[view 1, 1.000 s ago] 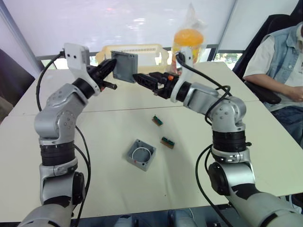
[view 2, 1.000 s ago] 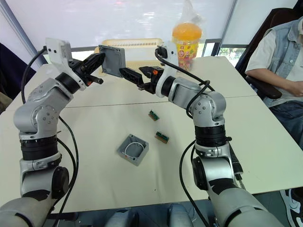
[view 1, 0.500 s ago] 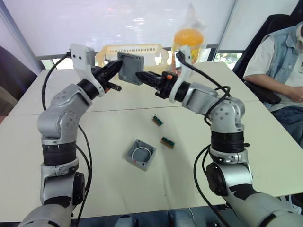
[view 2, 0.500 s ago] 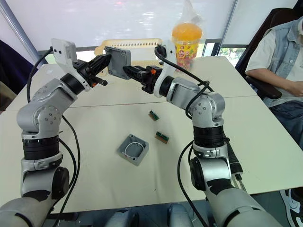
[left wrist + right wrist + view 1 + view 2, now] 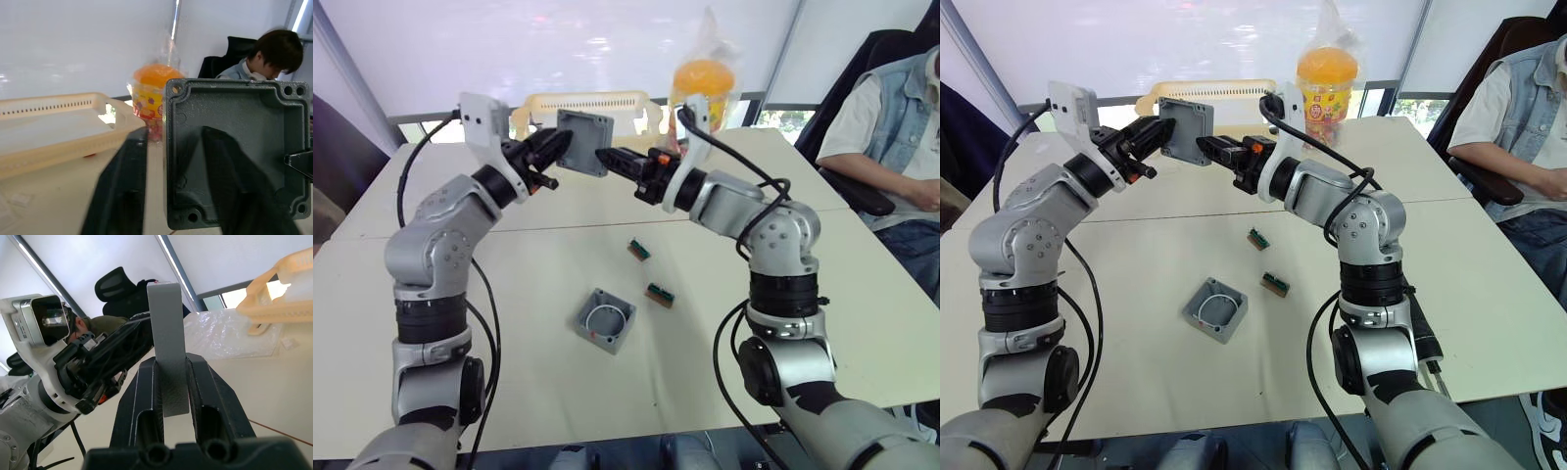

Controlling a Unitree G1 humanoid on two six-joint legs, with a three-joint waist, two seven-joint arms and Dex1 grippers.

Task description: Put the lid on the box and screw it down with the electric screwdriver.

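The grey lid (image 5: 584, 141) hangs upright in the air over the far side of the table, between my two grippers. My right gripper (image 5: 607, 157) is shut on its right edge; in the right wrist view the lid's rim (image 5: 166, 333) sits clamped between the two fingers. My left gripper (image 5: 556, 149) stands open at the lid's left edge, one finger (image 5: 120, 191) clear of the plate (image 5: 234, 107). The open grey box (image 5: 606, 319), with a white wire loop inside, rests on the table near the front. The electric screwdriver is partly hidden behind my right arm.
Two small green-brown blocks (image 5: 639, 250) (image 5: 659, 294) lie right of the box. A pale yellow basket (image 5: 592, 106) and a bagged orange-lidded jar (image 5: 702, 88) stand at the table's far edge. A person (image 5: 891, 127) sits at the right.
My right gripper reached in and shut on the lid's right edge. My left gripper, which was holding the lid, has opened its fingers. The lid has shifted slightly right.
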